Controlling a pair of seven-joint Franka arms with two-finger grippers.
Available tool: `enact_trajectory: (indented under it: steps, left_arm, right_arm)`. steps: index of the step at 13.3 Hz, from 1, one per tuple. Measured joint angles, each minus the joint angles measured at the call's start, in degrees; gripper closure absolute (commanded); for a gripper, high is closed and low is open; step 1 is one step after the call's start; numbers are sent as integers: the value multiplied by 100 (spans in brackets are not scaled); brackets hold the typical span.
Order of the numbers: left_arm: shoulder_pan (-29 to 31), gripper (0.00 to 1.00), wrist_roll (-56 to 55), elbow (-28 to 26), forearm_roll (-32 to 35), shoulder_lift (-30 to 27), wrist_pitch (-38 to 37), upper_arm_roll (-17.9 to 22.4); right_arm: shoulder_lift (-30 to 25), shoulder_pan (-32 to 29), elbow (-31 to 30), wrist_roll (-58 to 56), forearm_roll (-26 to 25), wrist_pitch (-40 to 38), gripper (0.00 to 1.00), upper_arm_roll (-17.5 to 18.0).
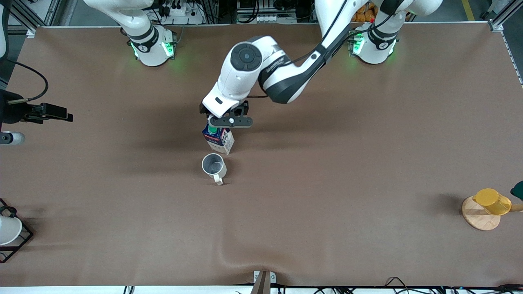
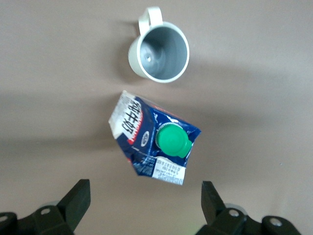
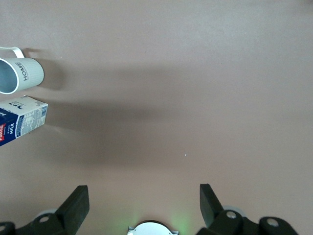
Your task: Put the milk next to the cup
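Note:
The milk, a dark blue and white carton with a green cap, stands upright on the brown table. It is just beside the off-white cup, on the side farther from the front camera, with a small gap between them. My left gripper hovers over the milk, open and empty. In the left wrist view its fingers stand wide apart, clear of the milk and the cup. My right gripper waits open and high near its own base, with the milk and cup far off.
A yellow cup sits on a wooden disc at the left arm's end of the table. A white cup in a black wire rack stands at the right arm's end, near the front camera.

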Motion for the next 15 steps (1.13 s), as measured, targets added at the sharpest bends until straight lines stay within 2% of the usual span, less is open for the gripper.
enact_trajectory:
  steps: [2,4,7,9,12,15]
  left_arm:
    - [225,0,-4,-1,1,-525,-605,201]
    - [733,0,16,-35,125,-1051,-1420,300]
    - [1630,0,291,-96,725,-1624,-2411,325]
    - [2248,0,555,-124,919,-1897,-2778,337]
    - [3325,0,1566,-218,936,-2253,-3155,338]
    - [4062,0,2170,-656,940,-2631,-3326,328]
  right_arm:
    - [0,0,-1,0,0,-1,0,2]
    - [-7,2,1,-8,0,-2,0,16]
    - [-83,69,11,-37,3,4,0,68]
    - [-219,256,16,-41,3,14,0,94]
    - [-378,492,15,-19,-48,23,0,110]
    - [-392,457,9,-17,-107,23,0,42]
